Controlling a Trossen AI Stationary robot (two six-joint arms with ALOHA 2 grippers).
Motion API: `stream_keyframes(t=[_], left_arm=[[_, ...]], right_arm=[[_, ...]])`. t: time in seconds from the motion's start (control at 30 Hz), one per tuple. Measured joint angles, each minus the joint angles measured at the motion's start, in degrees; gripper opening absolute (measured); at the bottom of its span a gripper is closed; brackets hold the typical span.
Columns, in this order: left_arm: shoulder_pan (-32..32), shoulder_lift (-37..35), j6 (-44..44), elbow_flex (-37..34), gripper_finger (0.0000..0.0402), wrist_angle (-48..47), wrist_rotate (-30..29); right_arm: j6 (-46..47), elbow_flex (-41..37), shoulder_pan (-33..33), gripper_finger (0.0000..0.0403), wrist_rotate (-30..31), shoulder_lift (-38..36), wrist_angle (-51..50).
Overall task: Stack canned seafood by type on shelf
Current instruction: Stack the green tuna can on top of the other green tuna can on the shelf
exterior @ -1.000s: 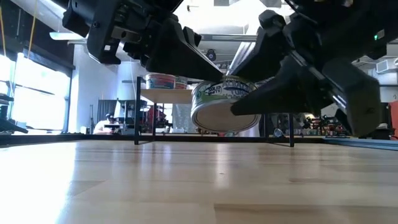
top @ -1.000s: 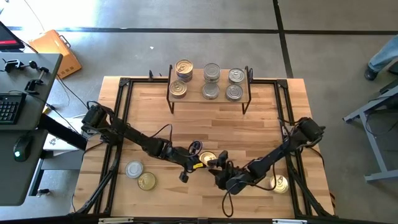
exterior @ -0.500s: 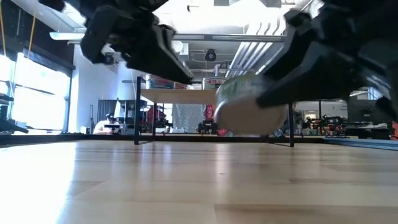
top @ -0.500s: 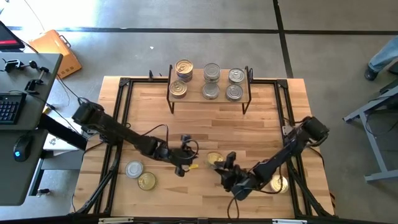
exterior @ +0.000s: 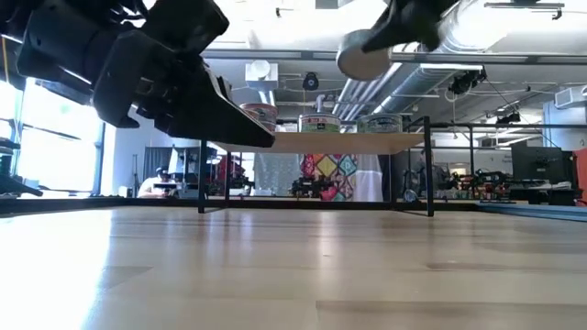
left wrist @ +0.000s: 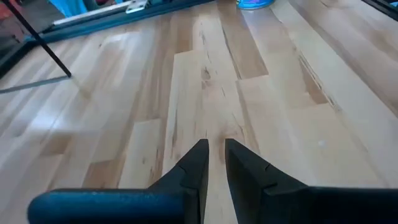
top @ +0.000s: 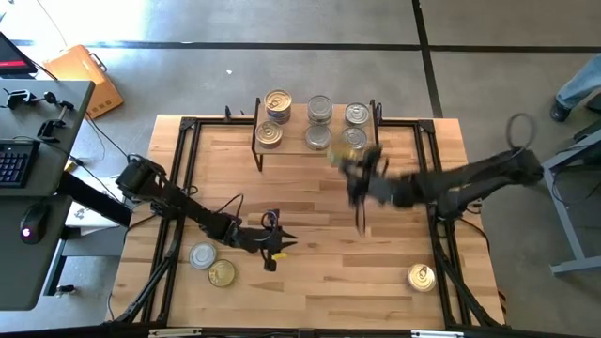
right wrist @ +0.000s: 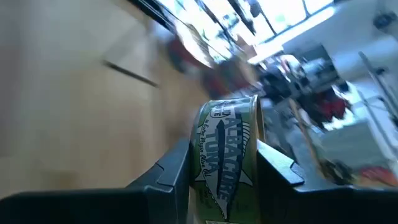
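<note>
Right gripper (right wrist: pixel 227 163) clamped on tuna tin (right wrist: pixel 226 155), raised just in front of shelf (top: pixel 316 150). Left gripper (left wrist: pixel 212 155) nearly together, empty, low over bench (top: pixel 310 282); two tins (top: pixel 212 265) just behind it.

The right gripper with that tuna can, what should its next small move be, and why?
Probably carry on toward the shelf and line up over a matching stack. The right gripper is shut on the tuna can, held at a tilt in the air near the shelf's right end, not yet above any stack. The left gripper is nearly shut, empty, low over the table.
</note>
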Motion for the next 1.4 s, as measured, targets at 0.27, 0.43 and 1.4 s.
stream_keyframes(t=[0.27,0.43,1.4], left_arm=[[0.0,0.0,3.1,0.0,0.0043,0.9,0.0],[0.2,0.0,3.2,0.0,0.0043,0.9,0.0],[0.3,0.1,2.5,0.0,0.0043,0.9,0.0]], right_arm=[[-16.0,0.0,-29.4,0.011,-21.4,-0.7,0.3],[-18.5,0.0,-37.7,0.011,-23.6,1.4,-0.4],[-15.4,0.0,-40.7,0.0207,-27.5,3.3,-0.7]])
